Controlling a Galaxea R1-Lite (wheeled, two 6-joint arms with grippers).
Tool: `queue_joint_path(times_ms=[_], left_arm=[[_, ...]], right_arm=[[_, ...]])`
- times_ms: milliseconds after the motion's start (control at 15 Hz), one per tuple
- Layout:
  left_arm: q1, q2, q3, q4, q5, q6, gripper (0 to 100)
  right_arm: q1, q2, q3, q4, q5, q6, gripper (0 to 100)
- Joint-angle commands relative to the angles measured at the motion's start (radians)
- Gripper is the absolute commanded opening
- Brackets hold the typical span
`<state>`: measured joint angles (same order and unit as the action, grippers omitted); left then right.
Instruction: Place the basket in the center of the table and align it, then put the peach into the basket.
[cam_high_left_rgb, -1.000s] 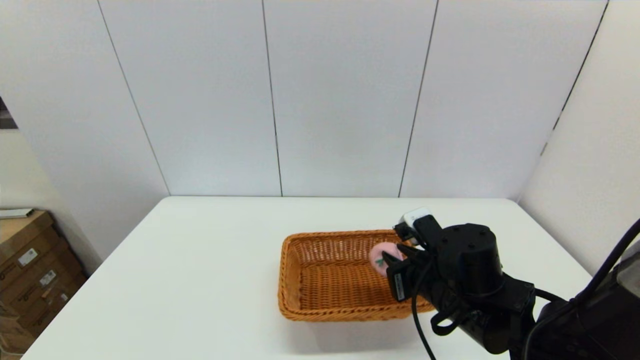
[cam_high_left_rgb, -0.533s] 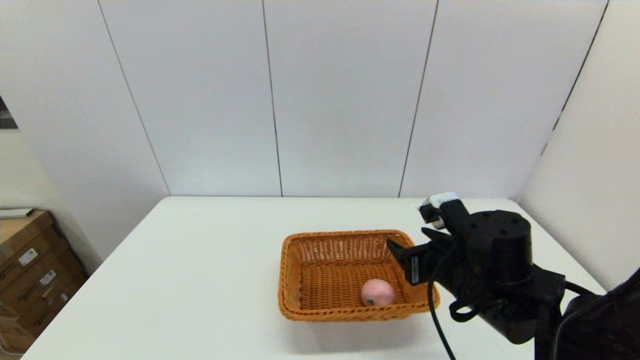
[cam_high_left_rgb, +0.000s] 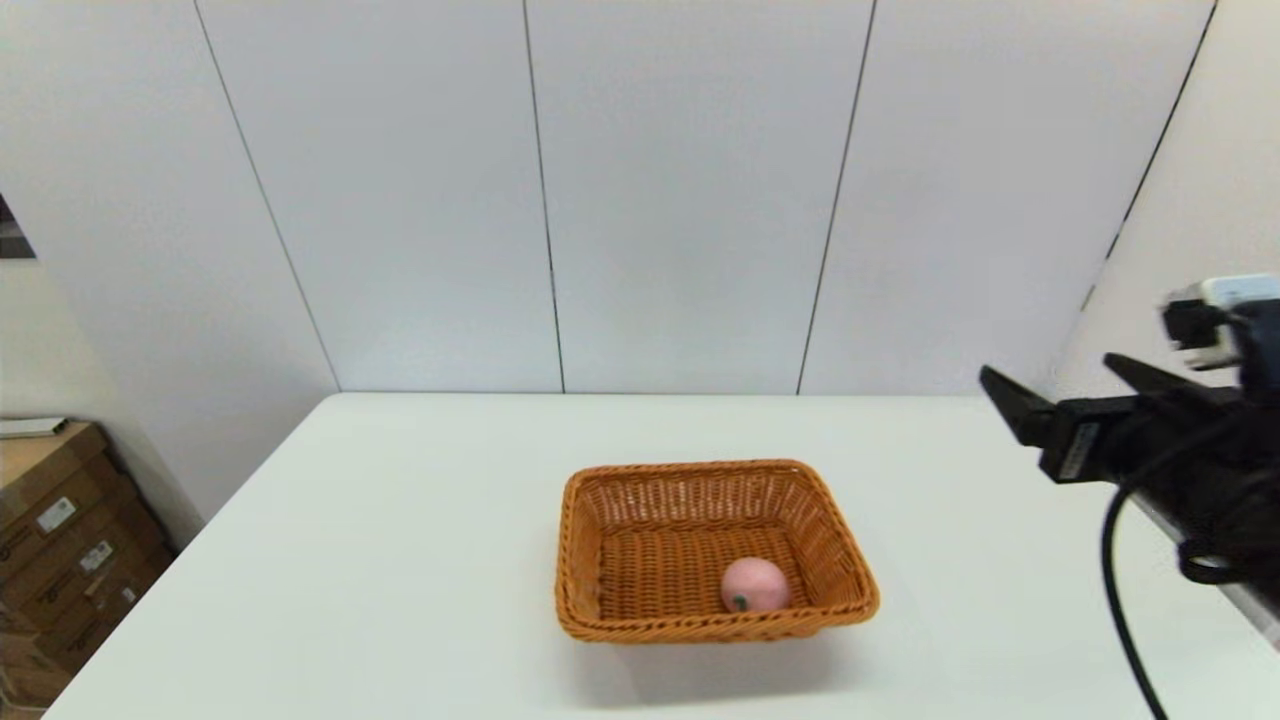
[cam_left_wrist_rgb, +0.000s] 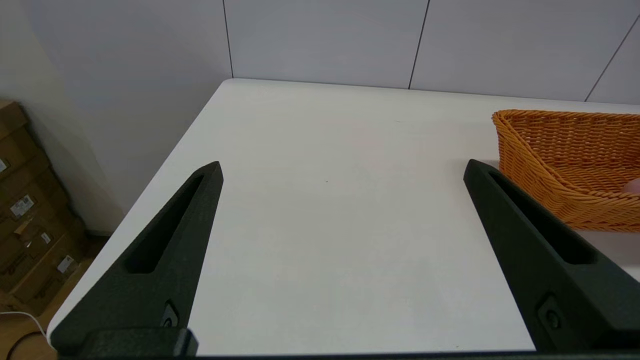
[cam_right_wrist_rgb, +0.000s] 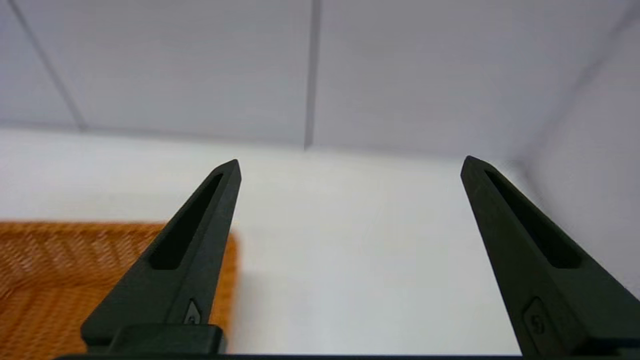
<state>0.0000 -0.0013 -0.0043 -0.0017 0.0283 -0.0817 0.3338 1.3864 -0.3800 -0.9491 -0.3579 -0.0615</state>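
The small pale-pink egg-shaped toy peach (cam_high_left_rgb: 754, 585) lies inside the rectangular orange-brown woven wicker basket (cam_high_left_rgb: 640, 545), near its front right corner, and the basket sits about mid-way across the plain white bench (cam_high_left_rgb: 400, 560). The right gripper (cam_high_left_rgb: 1075, 395) hangs high off to the right, fingers spread and empty; the left gripper (cam_left_wrist_rgb: 342, 170) hovers well away from the basket, also released. Little seems left to spoil: a careless sweep by either arm could nudge the light basket askew.
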Motion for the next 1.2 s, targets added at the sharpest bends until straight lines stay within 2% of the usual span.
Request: queue_joint_path(times_ms=[67,133,267,333,467,533,800,933,1000,1200], left_arm=[[0.000,0.000,0.000,0.000,0.001,-0.001,100],[0.000,0.000,0.000,0.000,0.001,-0.001,100],[0.000,0.000,0.001,-0.001,0.002,-0.004,100],[0.000,0.000,0.001,0.000,0.002,-0.004,100],[0.000,0.000,0.000,-0.001,0.002,-0.004,100],[0.000,0.000,0.001,0.000,0.002,-0.004,100],[0.000,0.000,0.000,0.000,0.002,-0.006,100],[0.000,0.000,0.000,0.000,0.002,-0.004,100],[0.000,0.000,0.000,0.000,0.002,-0.003,100],[0.000,0.000,0.000,0.000,0.002,-0.003,100]], right_arm=[[-0.088,-0.662,0.101,0.500,-0.009,-0.175,100],[-0.137,-0.774,0.099,0.659,-0.009,-0.169,100],[-0.251,-0.905,0.119,0.790,0.007,-0.167,100],[-0.266,-0.961,0.136,0.825,0.007,-0.166,100],[-0.312,-1.047,0.168,0.848,0.020,-0.166,100],[-0.322,-1.106,0.188,0.848,0.050,-0.153,100],[-0.332,-1.277,0.314,0.836,0.105,-0.035,100],[-0.332,-1.362,0.366,0.848,0.231,-0.027,100],[-0.331,-1.383,0.357,0.894,0.287,-0.027,100],[-0.331,-1.386,0.357,0.941,0.332,0.015,100]])
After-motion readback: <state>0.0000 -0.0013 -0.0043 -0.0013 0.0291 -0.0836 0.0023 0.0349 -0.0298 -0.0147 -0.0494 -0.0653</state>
